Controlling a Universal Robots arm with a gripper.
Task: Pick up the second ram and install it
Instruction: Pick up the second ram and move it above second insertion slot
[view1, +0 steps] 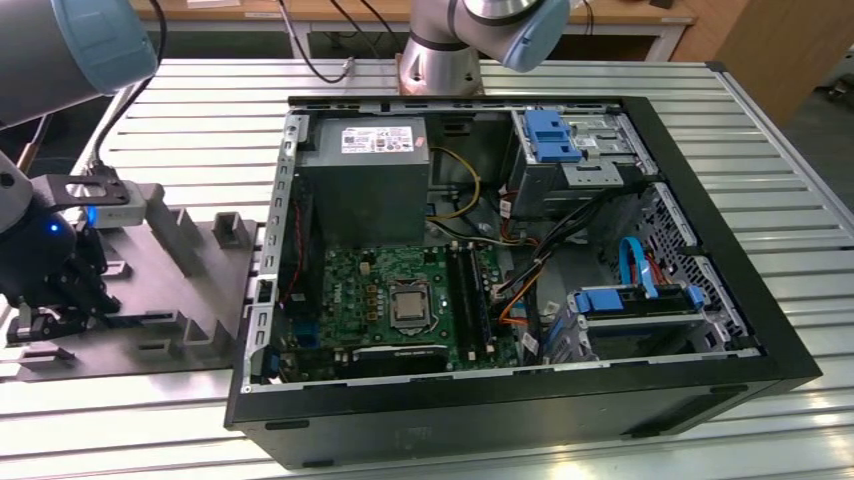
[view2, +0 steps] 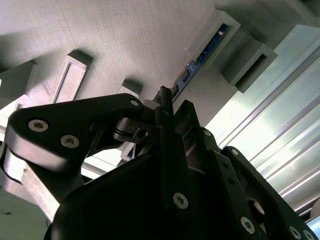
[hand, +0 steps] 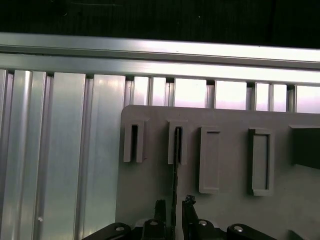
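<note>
One second ram (view2: 189, 69) stands on edge in the grey holder (hand: 150, 192). My end effector (hand: 174, 206) straddles it narrowly, apparently not yet pinching. Closing off-centre could tilt and jam it.

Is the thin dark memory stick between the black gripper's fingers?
Yes, the thin dark memory stick runs edge-on between the fingers of the black gripper.

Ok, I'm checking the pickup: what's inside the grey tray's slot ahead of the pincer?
The second ram, on edge, running back between the open pincer's fingers. Its lower part is hidden within the slot.
</note>
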